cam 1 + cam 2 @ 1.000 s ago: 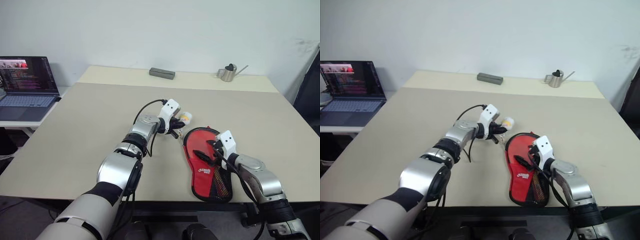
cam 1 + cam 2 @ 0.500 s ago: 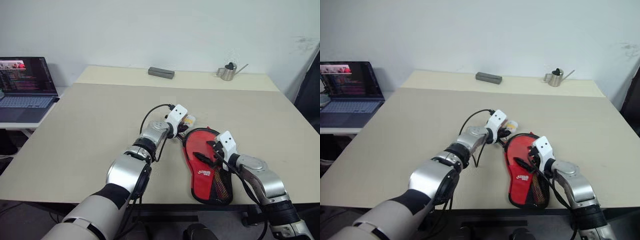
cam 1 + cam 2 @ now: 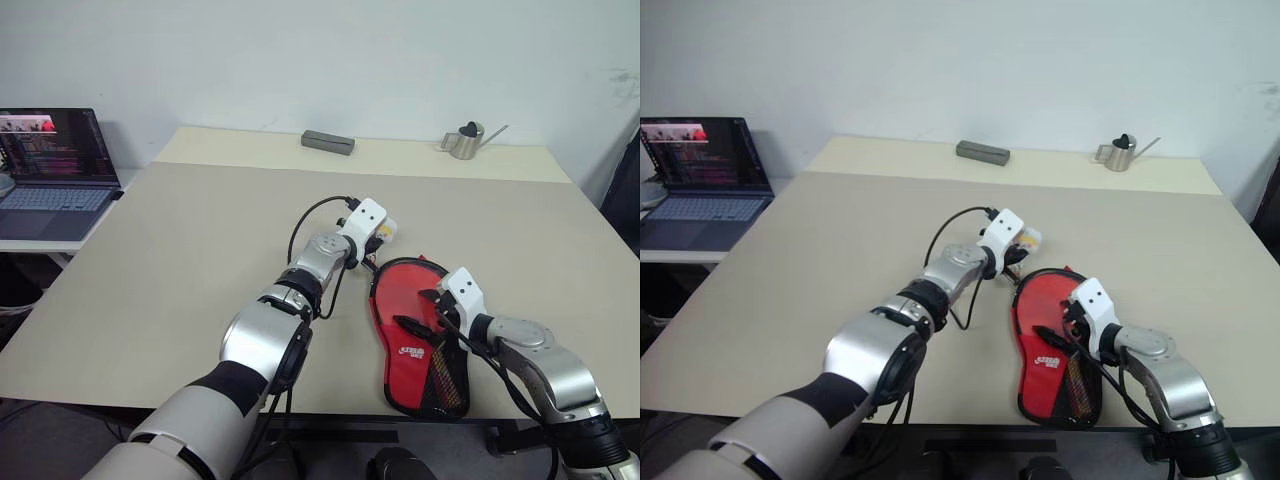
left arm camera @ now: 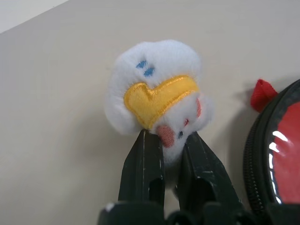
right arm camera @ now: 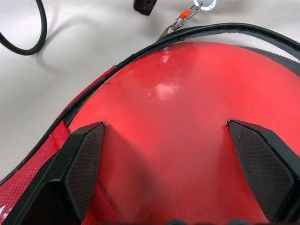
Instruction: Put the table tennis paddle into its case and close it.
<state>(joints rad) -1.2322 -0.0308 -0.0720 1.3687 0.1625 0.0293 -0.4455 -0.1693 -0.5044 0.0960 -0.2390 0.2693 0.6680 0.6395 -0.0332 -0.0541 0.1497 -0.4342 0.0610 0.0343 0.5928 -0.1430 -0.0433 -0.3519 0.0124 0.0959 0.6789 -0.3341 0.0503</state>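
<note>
The big beige table [image 3: 180, 260] carries it all. Out past its left edge sits an open laptop [image 3: 55, 160] on a lower white desk; along the far edge lie a grey bar-shaped block [image 3: 328, 142] and, toward the far right corner, a small metal watering can [image 3: 466, 141].

Toward the near edge, right of centre, lies the case [image 3: 420, 335], black-rimmed with a red panel, its round end pointing to the far edge and its narrow mesh end reaching the near edge. Its zipper edge stands parted around the round end, and glossy red shows inside in the right wrist view, most likely the paddle's face [image 5: 187, 136], though no handle can be made out.

The left tool [image 3: 376, 247] reaches in just beyond the case's round end, fingers [image 4: 145, 173] pinched nearly together on the white plush charm [image 4: 157, 96], which has a yellow patch and pink cheeks and rests on the table beside the zipper.

The right tool [image 3: 420, 310] is over the case's red panel, its black fingers [image 5: 84, 159] spread as wide as they go, holding nothing; whether they touch the red face cannot be told.
</note>
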